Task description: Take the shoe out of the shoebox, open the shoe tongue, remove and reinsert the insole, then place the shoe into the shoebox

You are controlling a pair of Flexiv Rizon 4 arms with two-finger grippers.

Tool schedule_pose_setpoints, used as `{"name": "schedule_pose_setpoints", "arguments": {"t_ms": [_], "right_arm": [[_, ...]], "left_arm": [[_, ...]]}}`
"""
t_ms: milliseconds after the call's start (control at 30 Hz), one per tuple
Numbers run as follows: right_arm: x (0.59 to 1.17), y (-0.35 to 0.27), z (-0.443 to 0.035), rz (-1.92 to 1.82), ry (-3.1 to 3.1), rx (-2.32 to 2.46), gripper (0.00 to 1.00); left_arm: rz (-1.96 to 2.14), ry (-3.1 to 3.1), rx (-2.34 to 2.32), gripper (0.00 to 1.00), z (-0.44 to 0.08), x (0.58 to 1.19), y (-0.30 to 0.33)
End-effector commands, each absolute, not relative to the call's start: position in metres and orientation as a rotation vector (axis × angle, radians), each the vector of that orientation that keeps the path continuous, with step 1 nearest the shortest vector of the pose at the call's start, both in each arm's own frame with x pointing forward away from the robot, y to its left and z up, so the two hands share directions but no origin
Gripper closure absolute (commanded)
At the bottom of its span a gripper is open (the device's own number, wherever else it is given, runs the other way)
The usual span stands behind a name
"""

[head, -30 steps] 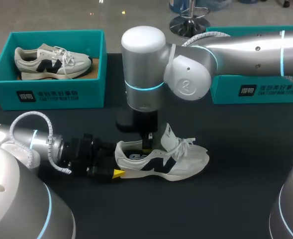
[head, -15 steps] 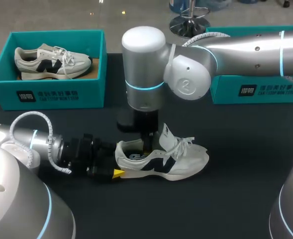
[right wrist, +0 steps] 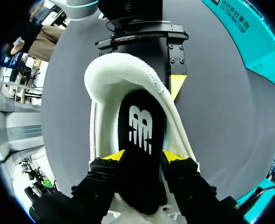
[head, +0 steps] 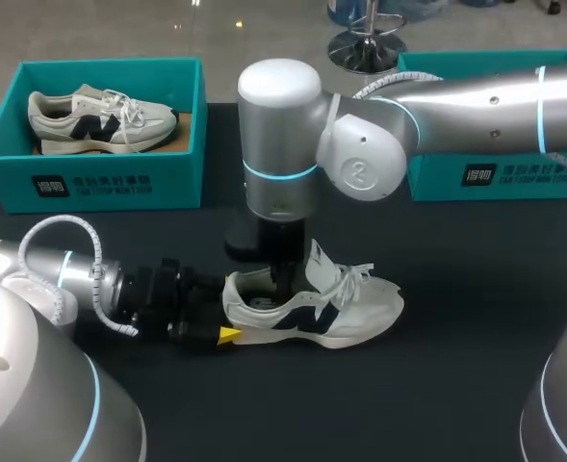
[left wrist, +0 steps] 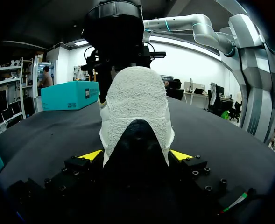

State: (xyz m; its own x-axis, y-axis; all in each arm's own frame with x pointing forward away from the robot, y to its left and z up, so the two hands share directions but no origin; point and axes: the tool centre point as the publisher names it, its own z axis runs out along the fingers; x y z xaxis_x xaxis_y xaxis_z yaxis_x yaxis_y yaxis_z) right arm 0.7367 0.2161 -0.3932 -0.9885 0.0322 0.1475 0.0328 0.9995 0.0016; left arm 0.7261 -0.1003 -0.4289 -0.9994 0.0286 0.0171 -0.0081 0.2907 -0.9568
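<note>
left hand (left wrist: 135,155) clamps shoe (head: 314,306) heel | right hand (right wrist: 143,157) pinches white-logo black insole (right wrist: 141,125) | shoebox (head: 13,183) front carries white lettering

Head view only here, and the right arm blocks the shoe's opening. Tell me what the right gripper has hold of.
Observer: The right gripper is at the opening of the shoe, its two yellow tips closed on the black insole from either side.
Operator: Now confirm the left gripper's hold.
Observer: The left gripper clamps the shoe's heel, one yellow tip on each side.
</note>
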Motion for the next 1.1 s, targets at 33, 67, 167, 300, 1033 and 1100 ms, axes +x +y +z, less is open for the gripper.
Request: {"name": "schedule_pose_setpoints", "arguments": {"t_ms": [33,67,167,300,1033,1100], "right_arm": [[0.740,0.230,-0.425,-0.003,-2.951,-0.030,0.51],[0.738,0.232,-0.429,-0.005,-2.942,-0.028,0.49],[0.732,0.234,-0.437,-0.005,-2.922,-0.025,0.53],[0.725,0.230,-0.437,-0.003,-2.915,-0.036,1.00],[0.709,0.223,-0.384,0.058,-3.008,-0.088,1.00],[0.708,0.222,-0.377,0.064,-3.028,-0.089,1.00]], "left_arm": [[1.854,-2.499,-0.021,1.00,-0.430,0.726,-0.100],[1.854,-2.499,-0.021,1.00,-0.430,0.726,-0.100],[1.854,-2.499,-0.021,1.00,-0.430,0.726,-0.100],[1.854,-2.499,-0.021,1.00,-0.430,0.726,-0.100],[1.854,-2.499,-0.021,1.00,-0.430,0.726,-0.100],[1.854,-2.499,-0.021,1.00,-0.430,0.726,-0.100]]}}
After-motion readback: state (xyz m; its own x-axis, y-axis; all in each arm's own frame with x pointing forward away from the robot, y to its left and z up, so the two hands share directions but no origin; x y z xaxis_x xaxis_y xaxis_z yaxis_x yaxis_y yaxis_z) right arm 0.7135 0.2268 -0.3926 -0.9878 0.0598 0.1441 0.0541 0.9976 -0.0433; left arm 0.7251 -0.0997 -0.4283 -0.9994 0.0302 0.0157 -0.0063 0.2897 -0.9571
